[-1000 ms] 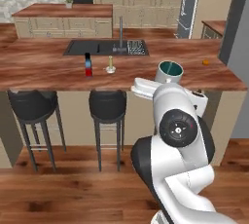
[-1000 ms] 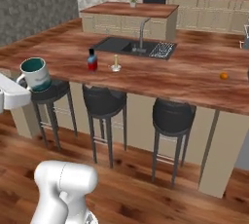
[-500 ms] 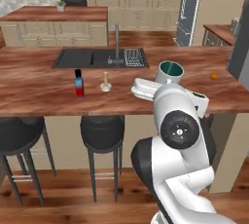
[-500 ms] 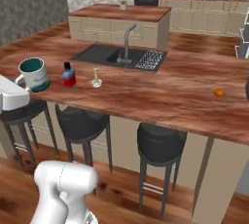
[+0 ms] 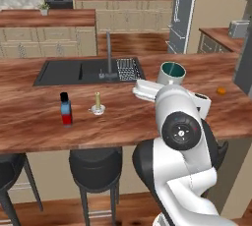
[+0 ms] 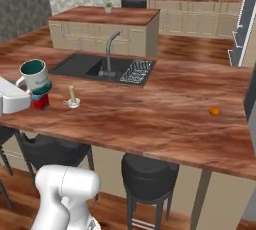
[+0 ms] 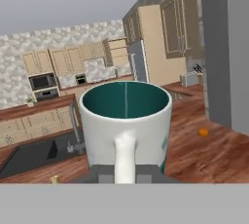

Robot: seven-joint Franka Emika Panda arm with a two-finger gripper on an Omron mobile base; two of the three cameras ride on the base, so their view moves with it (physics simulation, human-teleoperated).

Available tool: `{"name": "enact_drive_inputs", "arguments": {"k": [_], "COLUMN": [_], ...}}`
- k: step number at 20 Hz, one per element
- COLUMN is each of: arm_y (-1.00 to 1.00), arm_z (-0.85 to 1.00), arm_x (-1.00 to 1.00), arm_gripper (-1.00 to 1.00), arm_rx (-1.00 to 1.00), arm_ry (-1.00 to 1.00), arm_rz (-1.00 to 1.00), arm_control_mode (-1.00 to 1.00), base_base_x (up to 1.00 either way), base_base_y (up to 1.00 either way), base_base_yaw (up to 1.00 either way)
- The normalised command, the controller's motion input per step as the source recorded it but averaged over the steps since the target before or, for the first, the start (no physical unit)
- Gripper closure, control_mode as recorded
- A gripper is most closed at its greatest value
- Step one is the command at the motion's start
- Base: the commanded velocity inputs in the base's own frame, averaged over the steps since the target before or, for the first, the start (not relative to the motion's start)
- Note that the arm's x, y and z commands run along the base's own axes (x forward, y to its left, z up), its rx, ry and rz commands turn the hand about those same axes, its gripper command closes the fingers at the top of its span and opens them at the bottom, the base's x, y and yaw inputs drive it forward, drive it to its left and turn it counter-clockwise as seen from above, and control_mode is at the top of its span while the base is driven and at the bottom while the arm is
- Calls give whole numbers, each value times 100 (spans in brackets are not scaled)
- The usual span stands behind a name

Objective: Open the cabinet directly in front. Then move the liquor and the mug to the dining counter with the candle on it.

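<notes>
The white mug (image 7: 125,121) with a teal inside is held upright in the air, and its loop handle points back at the hand. My gripper (image 7: 124,174) is shut on the mug at that handle, with a dark fingertip (image 7: 99,173) on each side. The mug (image 5: 171,72) hangs over the near part of the dining counter (image 5: 128,117). On the counter stand the liquor (image 5: 65,109) and, just right of it, the candle (image 5: 97,104) in its small dish. From the right the mug (image 6: 34,74) partly covers the liquor (image 6: 41,102). The cabinet is out of view.
A black sink (image 5: 74,71) with a grey faucet (image 5: 108,53) and a dish rack (image 5: 128,68) is set into the counter behind the candle. A small orange (image 6: 214,110) lies at the counter's right. Dark stools (image 5: 96,163) stand under the near edge.
The whole scene has shifted and grown: the base has driven closer to the dining counter and along it. The mug has stayed in the shut gripper throughout.
</notes>
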Motion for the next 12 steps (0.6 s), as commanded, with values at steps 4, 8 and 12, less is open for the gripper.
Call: {"name": "enact_drive_inputs", "arguments": {"k": [4,8,12], "arm_y": [0,0,0], "arm_z": [0,0,0], "arm_x": [0,0,0], "arm_gripper": [100,100,100], "arm_rx": [0,0,0], "arm_ry": [0,0,0], "arm_rz": [0,0,0], "arm_control_mode": [100,100,100], "base_base_x": [79,89,48], "base_base_y": [9,0,0], "base_base_yaw": [-15,-10,-3]}}
